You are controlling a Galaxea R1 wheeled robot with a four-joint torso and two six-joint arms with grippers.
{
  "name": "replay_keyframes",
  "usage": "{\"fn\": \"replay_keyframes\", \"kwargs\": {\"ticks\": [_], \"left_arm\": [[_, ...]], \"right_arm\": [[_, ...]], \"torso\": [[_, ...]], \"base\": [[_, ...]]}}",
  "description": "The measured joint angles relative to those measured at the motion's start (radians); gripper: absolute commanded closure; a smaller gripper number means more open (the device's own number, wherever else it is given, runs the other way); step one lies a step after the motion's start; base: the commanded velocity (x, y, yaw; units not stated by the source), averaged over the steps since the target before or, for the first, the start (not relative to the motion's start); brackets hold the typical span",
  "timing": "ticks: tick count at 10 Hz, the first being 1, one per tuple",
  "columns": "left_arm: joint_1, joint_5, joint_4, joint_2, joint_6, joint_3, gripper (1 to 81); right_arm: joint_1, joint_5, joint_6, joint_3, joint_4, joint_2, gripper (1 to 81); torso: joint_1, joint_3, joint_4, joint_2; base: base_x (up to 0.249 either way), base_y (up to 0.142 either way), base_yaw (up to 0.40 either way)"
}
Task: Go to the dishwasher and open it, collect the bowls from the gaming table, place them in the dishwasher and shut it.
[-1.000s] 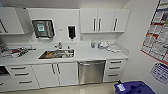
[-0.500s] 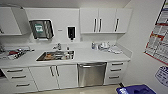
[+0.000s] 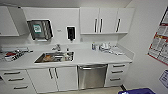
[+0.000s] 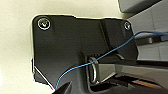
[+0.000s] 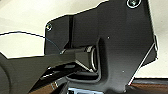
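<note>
Steel-fronted dishwasher (image 3: pixel 92 76) stands shut under the counter (image 3: pixel 100 58); either hand's state: cannot tell.

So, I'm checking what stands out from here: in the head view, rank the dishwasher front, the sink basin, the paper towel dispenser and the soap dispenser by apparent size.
1. dishwasher
2. sink basin
3. paper towel dispenser, close to the sink basin in apparent size, so that order is unsure
4. soap dispenser

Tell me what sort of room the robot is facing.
Most likely an office kitchenette: a white counter with an inset steel sink, a stainless dishwasher built in below, and white wall cabinets above.
</note>
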Motion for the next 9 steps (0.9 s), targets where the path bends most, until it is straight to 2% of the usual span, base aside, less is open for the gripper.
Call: {"fn": "replay_keyframes", "kwargs": {"ticks": [6,9], "left_arm": [[-0.011,-0.004,0.000,0.000,0.000,0.000,1.0],[0.009,0.000,0.000,-0.001,0.000,0.000,1.0]], "right_arm": [[0.021,0.002,0.000,-0.018,0.000,0.000,1.0],[0.003,-0.001,0.000,-0.019,0.000,0.004,1.0]], "torso": [[0.001,0.000,0.000,0.001],[-0.002,0.000,0.000,0.000]], "base": [[0.100,0.000,0.000],[0.093,0.000,0.000]]}}
